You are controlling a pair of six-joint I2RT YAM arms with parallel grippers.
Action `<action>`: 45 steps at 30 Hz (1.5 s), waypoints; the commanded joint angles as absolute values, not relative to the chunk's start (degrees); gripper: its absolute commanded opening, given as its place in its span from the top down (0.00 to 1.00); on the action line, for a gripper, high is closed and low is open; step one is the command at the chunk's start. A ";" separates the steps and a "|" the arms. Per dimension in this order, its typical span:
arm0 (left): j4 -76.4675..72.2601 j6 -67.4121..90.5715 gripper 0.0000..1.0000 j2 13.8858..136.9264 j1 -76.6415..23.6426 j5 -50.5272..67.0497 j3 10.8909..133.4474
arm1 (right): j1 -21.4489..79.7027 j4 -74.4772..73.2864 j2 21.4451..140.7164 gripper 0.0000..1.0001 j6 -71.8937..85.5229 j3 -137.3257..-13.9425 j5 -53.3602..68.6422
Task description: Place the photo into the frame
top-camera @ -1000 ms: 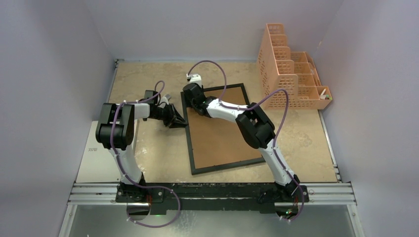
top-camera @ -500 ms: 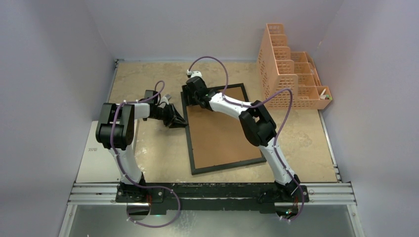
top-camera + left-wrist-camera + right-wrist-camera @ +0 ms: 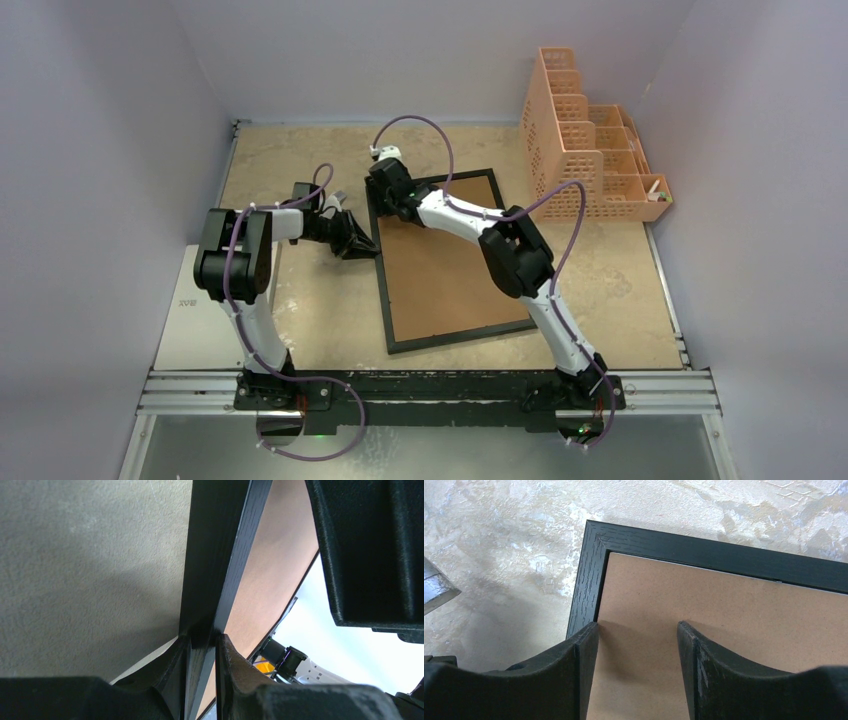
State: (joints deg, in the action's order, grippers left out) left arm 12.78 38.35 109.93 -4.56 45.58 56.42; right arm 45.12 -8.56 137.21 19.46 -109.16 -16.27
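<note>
The frame (image 3: 445, 275) lies flat on the tabletop (image 3: 290, 160), back side up, between the 2 arms and a little right of centre. Its brown board (image 3: 724, 630) faces the camera and fills the thin black rim. The frame sits slightly turned, its long sides running from the near edge toward the far wall and leaning left at the far end.

The left gripper (image 3: 365, 245) reaches in from the left and is clamped on the frame's left long side, nearer the far end than the near one. In the left wrist view its 2 fingers (image 3: 230, 655) pinch the black rim between them, 1 on each face, with the tabletop on one side and the board on the other. Whether that edge is raised off the tabletop or still rests on it is hard to judge from these views.

The right gripper (image 3: 638, 626) hangs over the frame's far left corner, pointing down at the board. Its fingers stand well apart with nothing between them. The left finger (image 3: 586, 645) sits right at the inner line of the rim, and the other is over bare board.

A peach mesh organizer (image 3: 585, 150) stands at the far right of the tabletop, only a small gap from the frame. A white slab (image 3: 200, 320) lies at the near left, partly behind the left arm. Purple cables (image 3: 440, 140) loop above both arms.
</note>
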 commanded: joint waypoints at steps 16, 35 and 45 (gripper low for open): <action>17.67 35.52 0.91 114.26 -6.33 33.26 53.70 | 45.79 -35.31 152.65 0.64 25.87 -108.43 -8.99; 17.49 35.52 0.91 114.43 -6.33 33.18 53.40 | 45.41 -33.74 153.25 1.00 25.51 -100.98 -7.93; 18.34 35.44 0.91 114.30 -6.37 31.86 53.34 | 42.65 -32.57 152.97 1.00 30.37 -98.10 -0.88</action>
